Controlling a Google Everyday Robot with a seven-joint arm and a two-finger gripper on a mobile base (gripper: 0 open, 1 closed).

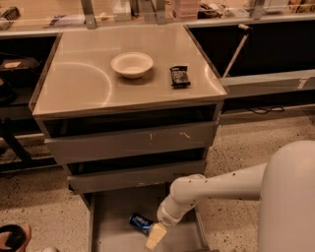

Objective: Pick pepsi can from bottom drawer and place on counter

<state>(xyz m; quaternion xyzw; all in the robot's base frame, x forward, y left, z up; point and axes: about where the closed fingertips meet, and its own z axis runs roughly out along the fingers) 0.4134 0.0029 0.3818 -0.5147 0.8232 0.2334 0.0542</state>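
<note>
The pepsi can [140, 223] lies on its side on the floor of the open bottom drawer [113, 216], near the bottom of the camera view. My gripper [154, 237] hangs from the white arm inside the drawer, just right of and slightly in front of the can, close to touching it. The counter [74, 83] is the beige-grey slab on top of the cabinet, with a faint arc mark on its left.
A white bowl [132, 64] and a black snack packet [179, 76] sit on the counter. A grey drawer with white scratches [133, 140] is above the open one. A tan shelf with metal posts [123, 12] runs behind. Speckled floor surrounds the cabinet.
</note>
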